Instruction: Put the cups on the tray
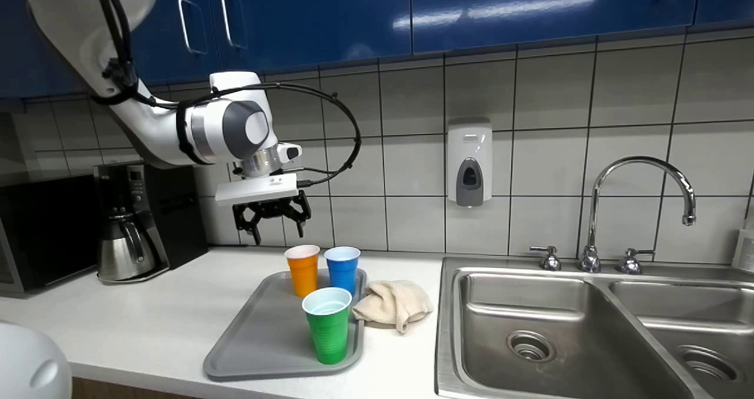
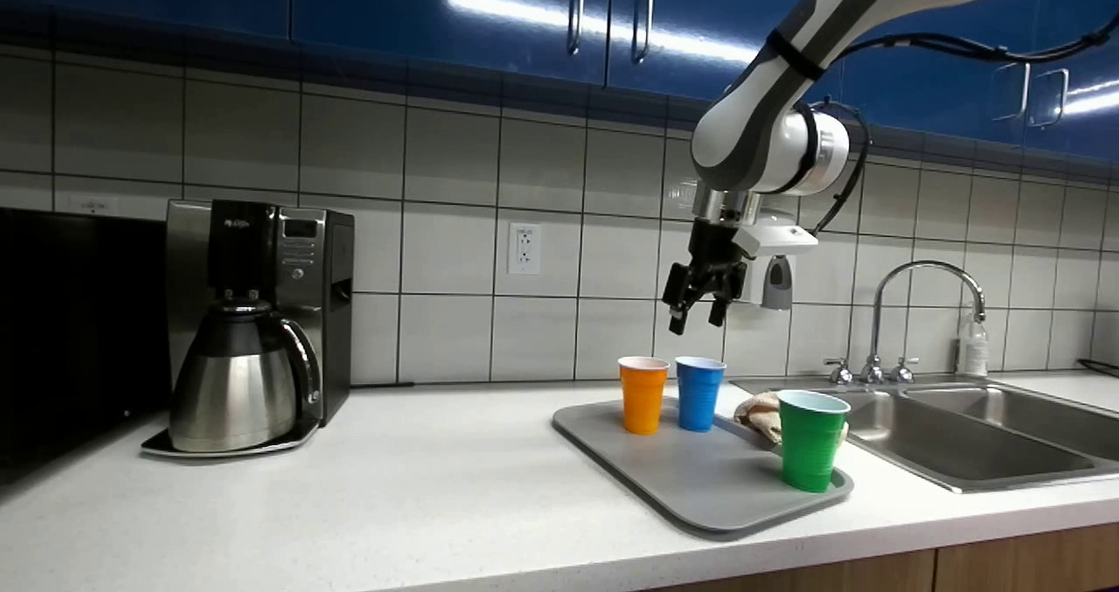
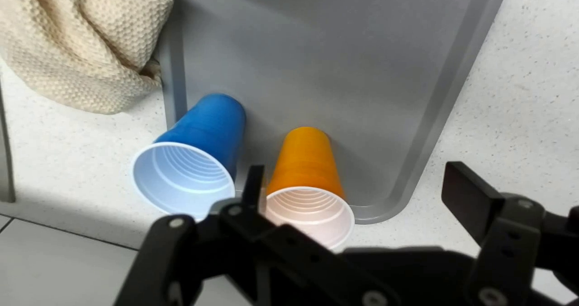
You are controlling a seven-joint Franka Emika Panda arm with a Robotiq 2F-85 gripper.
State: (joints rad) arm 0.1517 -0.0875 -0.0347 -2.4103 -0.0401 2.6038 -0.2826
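Spread wide and pinching nothing, the black two-fingered hand hangs above an orange plastic cup, not touching its rim. Just beside is a blue plastic cup, both upright at one end of a flat grey tray; a slightly larger green plastic cup stands upright near the opposite end. With all three aboard, the job looks done. Should one need shifting, it promises little weight: the plastic looks thin, apt to dent under a hard squeeze and to tip at a sideways nudge. Smooth walls may slip, so the likeliest hold is a gentle one across the upper body, below the rim, closing evenly from both sides; the green one would probably want the widest opening. Outward, a beige waffle-weave cloth lies crumpled at the tray's edge on the white bench, short of a steel double-basin sink.
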